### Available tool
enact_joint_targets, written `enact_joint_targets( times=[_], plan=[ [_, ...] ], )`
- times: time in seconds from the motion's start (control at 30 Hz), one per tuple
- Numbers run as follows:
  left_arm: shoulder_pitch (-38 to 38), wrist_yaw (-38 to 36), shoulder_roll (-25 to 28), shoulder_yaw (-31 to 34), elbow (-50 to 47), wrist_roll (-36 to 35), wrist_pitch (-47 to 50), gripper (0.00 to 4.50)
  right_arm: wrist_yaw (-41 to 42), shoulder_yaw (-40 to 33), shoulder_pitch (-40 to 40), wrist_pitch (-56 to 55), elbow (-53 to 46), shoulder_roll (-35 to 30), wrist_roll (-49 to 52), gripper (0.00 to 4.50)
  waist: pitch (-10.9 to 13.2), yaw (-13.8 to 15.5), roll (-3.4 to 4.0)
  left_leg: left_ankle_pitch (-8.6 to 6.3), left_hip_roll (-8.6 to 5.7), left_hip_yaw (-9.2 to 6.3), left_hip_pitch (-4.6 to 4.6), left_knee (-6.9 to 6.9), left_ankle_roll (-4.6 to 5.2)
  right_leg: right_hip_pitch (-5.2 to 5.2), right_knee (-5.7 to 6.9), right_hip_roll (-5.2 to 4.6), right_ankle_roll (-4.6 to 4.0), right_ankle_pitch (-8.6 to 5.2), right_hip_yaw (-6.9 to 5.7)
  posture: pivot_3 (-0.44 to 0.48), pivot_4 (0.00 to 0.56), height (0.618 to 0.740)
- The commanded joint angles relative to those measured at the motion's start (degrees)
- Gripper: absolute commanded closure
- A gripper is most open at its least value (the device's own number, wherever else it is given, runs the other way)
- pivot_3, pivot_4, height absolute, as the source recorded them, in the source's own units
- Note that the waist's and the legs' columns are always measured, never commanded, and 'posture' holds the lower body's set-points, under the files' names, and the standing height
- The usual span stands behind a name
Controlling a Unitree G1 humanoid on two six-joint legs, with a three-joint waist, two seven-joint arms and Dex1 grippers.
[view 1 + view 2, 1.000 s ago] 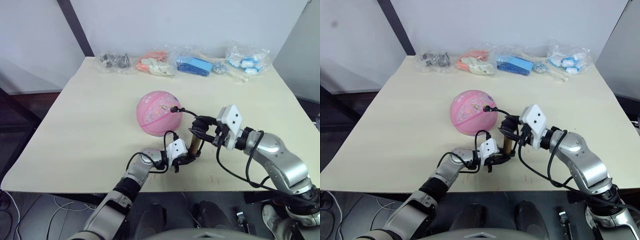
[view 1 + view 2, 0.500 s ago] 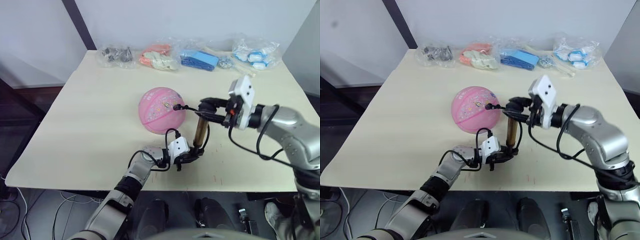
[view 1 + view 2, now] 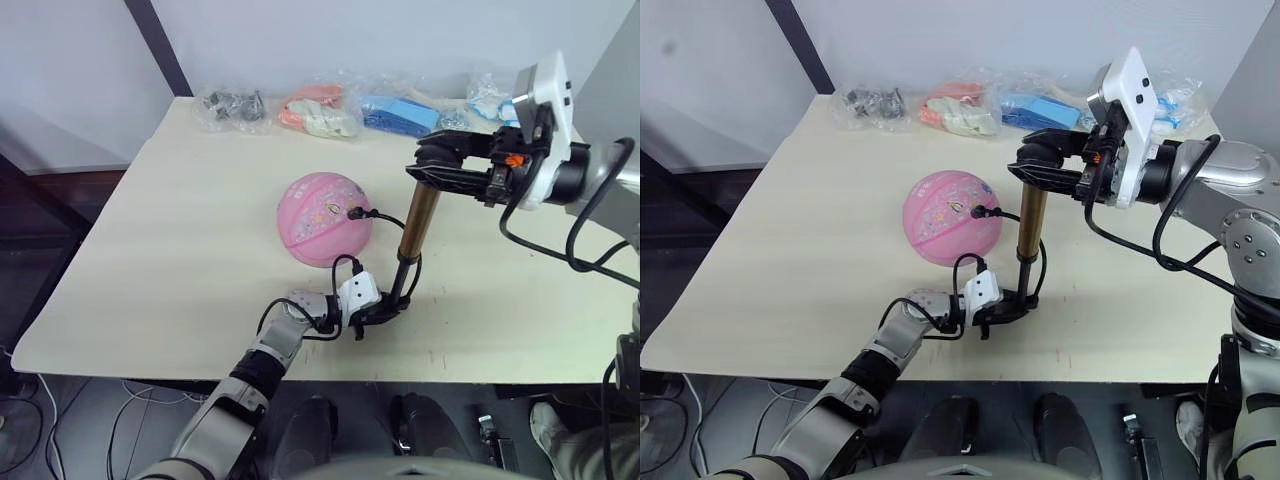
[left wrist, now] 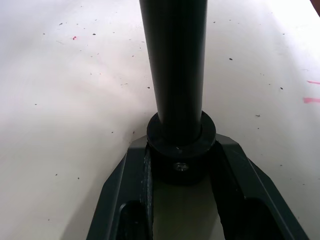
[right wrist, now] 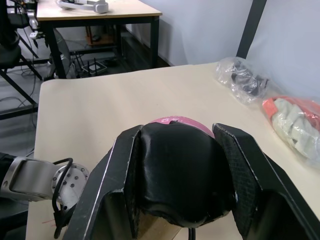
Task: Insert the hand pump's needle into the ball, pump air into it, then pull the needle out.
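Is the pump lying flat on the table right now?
No. The hand pump stands upright, its base held by the left gripper on the table and its handle by the right gripper.

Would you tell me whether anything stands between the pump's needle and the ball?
Nothing visible does: the needle already sits in the ball, fed by the hose from the hand pump.

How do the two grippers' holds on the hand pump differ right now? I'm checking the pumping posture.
The left gripper sits low at the table, clamped on the black base of the hand pump; the right gripper is raised high, clamped on the black T-handle at the top. The left arm reaches in along the table, the right from above it. Both are shut on the same upright pump, beside the ball.
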Motion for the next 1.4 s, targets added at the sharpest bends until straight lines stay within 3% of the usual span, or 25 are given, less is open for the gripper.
enact_joint_targets(
  times=[0.03,0.33,0.53,0.67,0.93,1.07,1.4],
  plan=[
    [2.5,0.4,1.2,-1.7,3.4,2.9,2.3,3.43,-1.9,0.5,4.6,-2.9,-1.0,2.0,-2.4,2.85,-0.1,0.0,-0.06,0.00,0.00,0.00,0.01,0.00,0.00,0.00,0.00,0.00,0.00,0.00,0.00,0.000,0.150,0.740],
    [3.0,0.2,2.1,-1.4,2.2,2.7,2.9,3.43,-0.5,19.5,23.8,-16.5,6.5,7.7,-19.2,2.85,-0.7,-0.4,-0.42,0.00,0.14,0.02,0.43,0.04,0.00,0.37,0.04,0.14,0.22,-0.16,-0.03,0.000,0.150,0.740],
    [3.6,0.5,2.3,-1.5,1.2,2.6,3.3,3.43,1.0,25.8,28.1,-22.5,11.9,9.7,-27.6,2.85,-1.1,-0.5,-0.69,-0.01,0.25,0.00,1.28,-0.23,0.00,0.97,0.02,0.23,-0.04,-0.34,0.04,0.000,0.150,0.740],
    [4.1,0.7,2.6,-1.5,0.7,2.6,3.3,3.43,1.4,20.1,25.3,-20.9,9.8,9.6,-24.7,2.85,-1.1,-0.6,-0.66,-0.01,0.27,-0.03,1.28,-0.24,0.00,0.97,0.02,0.24,-0.12,-0.39,0.02,0.000,0.150,0.740],
    [3.2,0.8,2.1,-1.7,1.9,2.7,3.4,3.43,2.4,4.0,8.8,-8.9,3.4,5.5,-9.5,2.85,-0.3,-0.2,-0.22,0.00,0.19,-0.04,0.66,-0.21,-0.01,0.44,0.04,0.18,-0.14,-0.13,0.03,0.000,0.150,0.740],
    [2.7,0.6,1.9,-1.5,2.7,2.7,3.1,3.43,2.5,-1.3,2.3,-3.6,2.7,2.2,-3.7,2.85,-0.2,-0.1,-0.12,0.00,0.13,-0.06,0.08,-0.08,-0.01,0.01,0.04,0.12,-0.18,-0.08,-0.10,0.000,0.150,0.740],
    [2.2,0.6,1.8,-1.4,4.8,2.8,1.6,3.43,-0.4,-9.5,-9.2,3.4,4.0,-3.3,7.7,2.85,0.3,-0.1,0.09,0.00,0.03,-0.01,0.00,0.01,0.00,-0.02,0.07,0.02,-0.08,-0.03,-0.04,0.000,0.150,0.740]
  ],
)
